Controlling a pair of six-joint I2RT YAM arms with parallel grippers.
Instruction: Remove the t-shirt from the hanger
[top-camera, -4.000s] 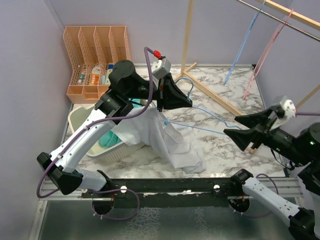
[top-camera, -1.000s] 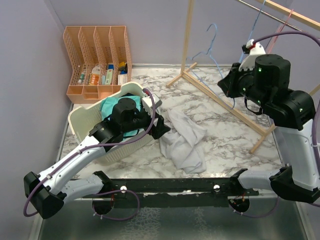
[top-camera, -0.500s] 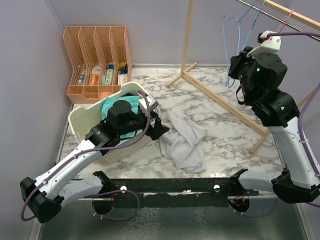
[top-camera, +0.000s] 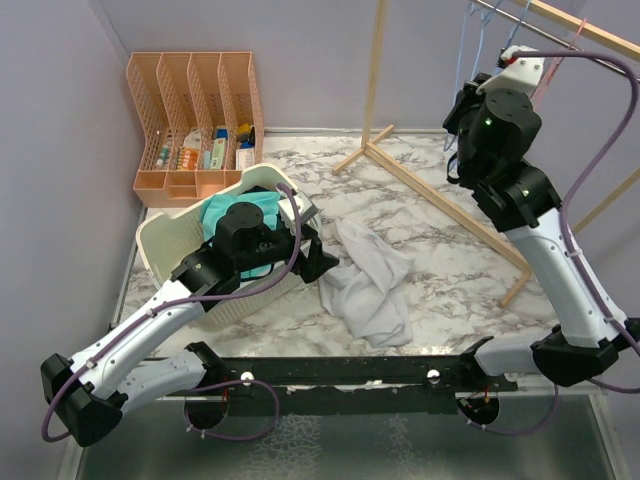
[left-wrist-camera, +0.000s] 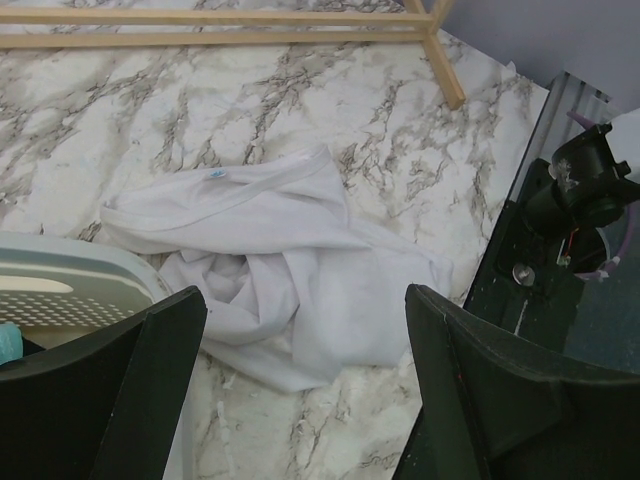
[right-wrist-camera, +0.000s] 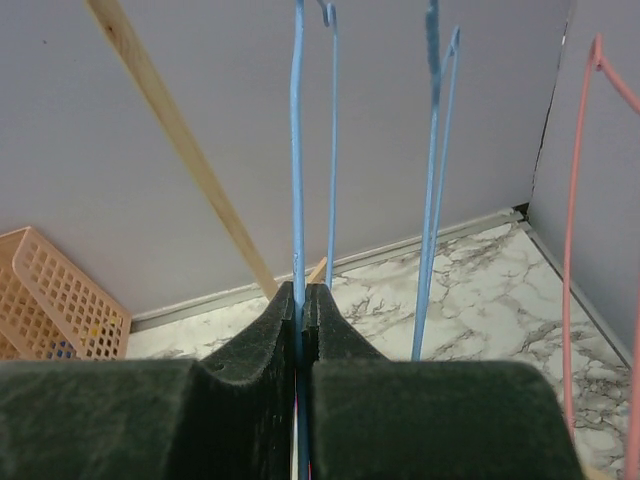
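Right gripper (right-wrist-camera: 302, 300), pinching the bare hanger (right-wrist-camera: 297, 150), has risen to the rail (top-camera: 590, 28). Shirt (top-camera: 365, 285) lies loose toward the table's (top-camera: 450, 270) front edge (left gripper (left-wrist-camera: 300, 330) gaping, empty): removal apparently complete.

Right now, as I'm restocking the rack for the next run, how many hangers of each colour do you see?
Blue: 2, the held blue hanger in the right gripper, jaws shut on it, and the free blue hanger beside it.
Pink: 1, the pink hanger.
Total: 3.
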